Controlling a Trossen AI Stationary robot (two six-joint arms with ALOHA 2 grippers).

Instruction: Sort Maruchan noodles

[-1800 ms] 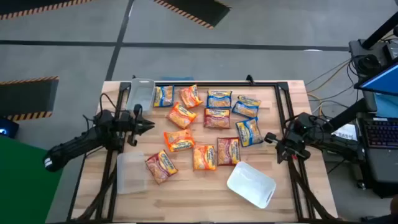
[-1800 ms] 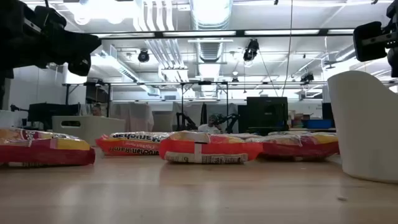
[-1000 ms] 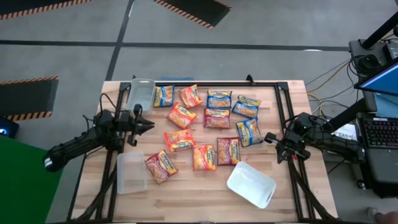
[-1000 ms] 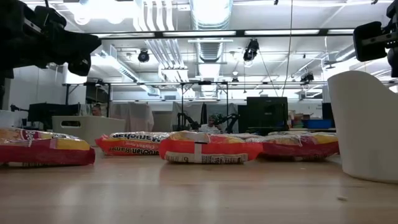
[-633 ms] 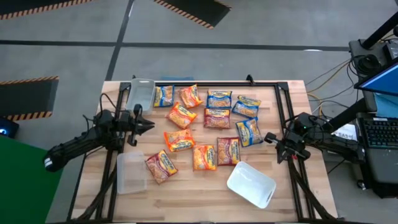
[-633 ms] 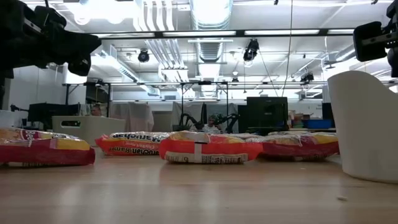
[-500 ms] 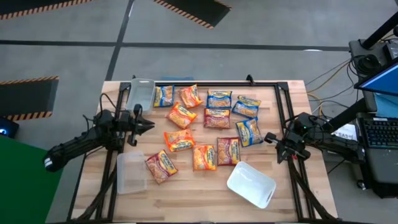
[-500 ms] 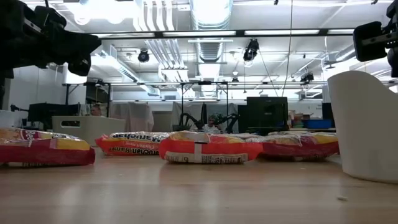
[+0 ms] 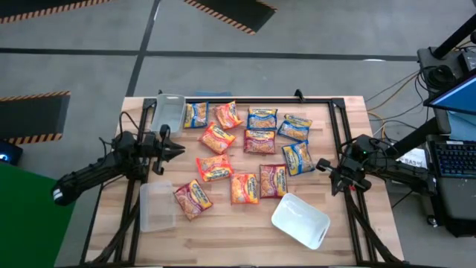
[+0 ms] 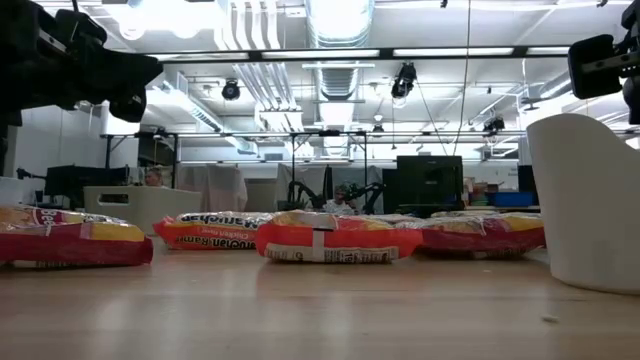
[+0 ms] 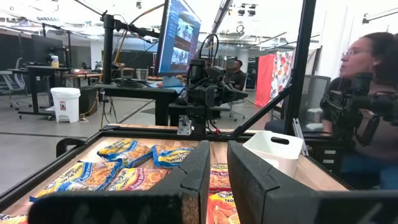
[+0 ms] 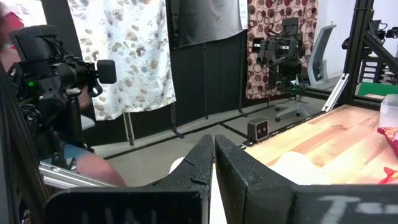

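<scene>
The Maruchan noodles (image 9: 244,149) lie flat and scattered over the middle of the wooden table: orange packets (image 9: 217,137), red packets (image 9: 259,141) and blue packets (image 9: 294,127). In the low view several packets (image 10: 325,240) lie in a row. My left gripper (image 9: 178,149) hovers level at the table's left side, pointing at the packets; in the left wrist view my left gripper (image 11: 218,155) shows a narrow gap with nothing in it. My right gripper (image 9: 321,165) hovers at the right side; in the right wrist view my right gripper (image 12: 214,146) is shut and holds nothing.
A clear tub (image 9: 169,112) stands at the far left, a second clear tub (image 9: 157,206) at the near left, and a white tub (image 9: 300,220) at the near right. Black frame rails (image 9: 336,126) run along the table's sides. A person (image 11: 367,93) sits beyond the table.
</scene>
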